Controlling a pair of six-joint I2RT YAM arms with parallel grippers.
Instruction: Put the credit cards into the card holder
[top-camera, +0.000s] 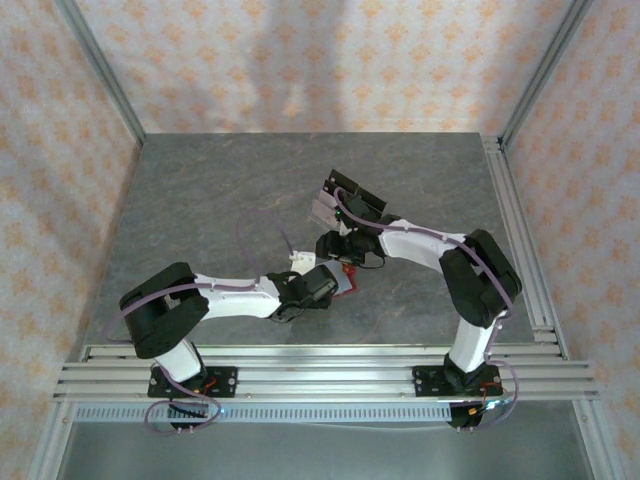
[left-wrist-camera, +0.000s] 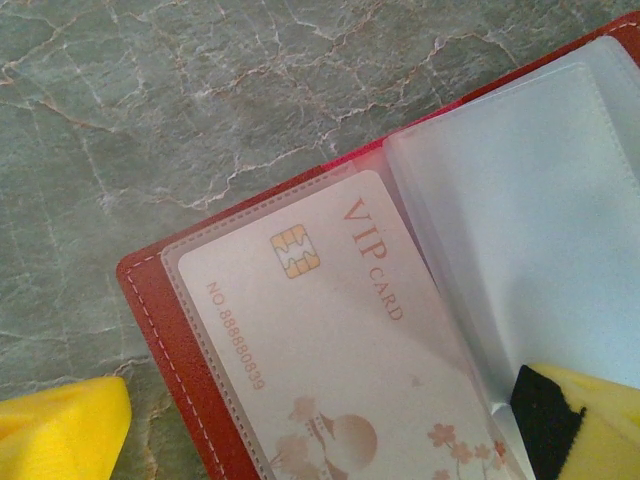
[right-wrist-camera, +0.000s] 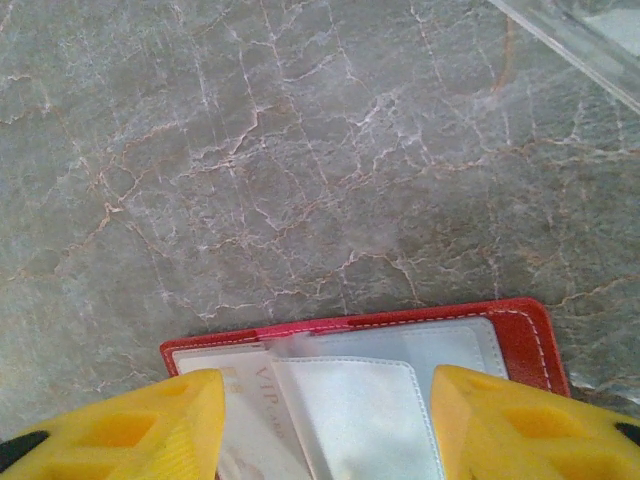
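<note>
On the worktop (right-wrist-camera: 300, 150) the open card holder (left-wrist-camera: 190, 370), one credit card (left-wrist-camera: 330, 350) already sleeved, is straddled by both claws, left (left-wrist-camera: 320, 430) spread wide, right (right-wrist-camera: 325, 425) half-open, empty; sleeves should be kept pinned flat.

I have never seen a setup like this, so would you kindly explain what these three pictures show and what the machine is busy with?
These are two robot arms bolted at the near edge of a grey stone-patterned table. One picture looks down from above and behind them; the other two come from small cameras on each wrist, so the yellow shapes are the arms' own fingers.

The left gripper stands wide open over an open red card holder. A pale card marked "VIP card" already sits in a clear pocket.

The right gripper has its jaws either side of the holder's clear pockets; whether it pinches them I cannot tell.

Farther back stands a clear plastic stand with black blocks.
</note>
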